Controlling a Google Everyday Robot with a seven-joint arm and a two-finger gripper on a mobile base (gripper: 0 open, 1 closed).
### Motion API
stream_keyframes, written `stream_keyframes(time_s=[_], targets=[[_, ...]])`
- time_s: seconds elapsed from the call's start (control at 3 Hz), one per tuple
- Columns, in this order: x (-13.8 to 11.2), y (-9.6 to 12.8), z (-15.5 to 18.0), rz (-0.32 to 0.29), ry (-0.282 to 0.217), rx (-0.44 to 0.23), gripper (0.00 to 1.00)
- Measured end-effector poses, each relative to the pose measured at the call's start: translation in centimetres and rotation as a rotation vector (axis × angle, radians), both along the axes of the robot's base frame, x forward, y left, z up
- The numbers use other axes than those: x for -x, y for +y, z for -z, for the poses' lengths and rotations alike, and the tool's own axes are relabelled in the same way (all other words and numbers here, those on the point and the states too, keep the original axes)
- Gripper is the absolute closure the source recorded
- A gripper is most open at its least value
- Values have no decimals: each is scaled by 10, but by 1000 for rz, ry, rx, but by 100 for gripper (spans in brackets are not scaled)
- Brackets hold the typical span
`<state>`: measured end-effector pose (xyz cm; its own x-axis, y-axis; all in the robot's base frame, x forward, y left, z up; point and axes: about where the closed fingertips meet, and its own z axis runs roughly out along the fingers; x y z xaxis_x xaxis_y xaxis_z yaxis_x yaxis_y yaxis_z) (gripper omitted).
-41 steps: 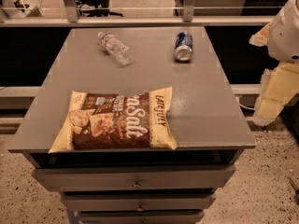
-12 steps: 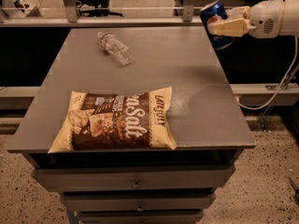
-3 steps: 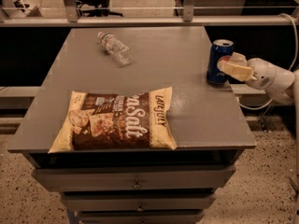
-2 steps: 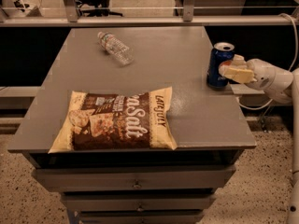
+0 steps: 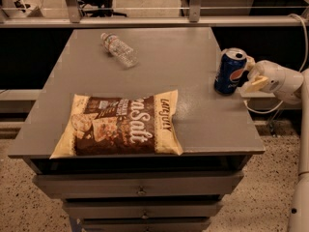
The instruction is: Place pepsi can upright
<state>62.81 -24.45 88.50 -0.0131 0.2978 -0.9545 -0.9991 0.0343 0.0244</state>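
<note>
The pepsi can [image 5: 230, 71], dark blue with a silver top and the round logo facing right, stands upright on the grey table [image 5: 159, 66] close to its right edge. My gripper [image 5: 249, 74] comes in from the right, level with the can and just off its right side. Its pale fingers [image 5: 254, 84] are spread and sit beside the can, not closed around it.
A large brown and cream chip bag [image 5: 120, 125] lies flat at the table's front left. A clear plastic water bottle [image 5: 119, 49] lies on its side at the back. Drawers [image 5: 140, 190] sit under the table. My white arm [image 5: 289, 83] reaches in past the right edge.
The can, earlier held against the fingers at the right edge, now stands on the table by itself. My gripper has let go and drawn slightly to the right.
</note>
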Motion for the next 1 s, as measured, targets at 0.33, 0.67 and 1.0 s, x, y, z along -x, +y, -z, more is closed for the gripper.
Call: stream_keyframes(time_s=[0.33,0.67,1.0], targets=[[1,-5,-6,10,-21,22,0],[6,-18,-34,129,-93,166,0],[29,-38,-96,341,-241,352,0]])
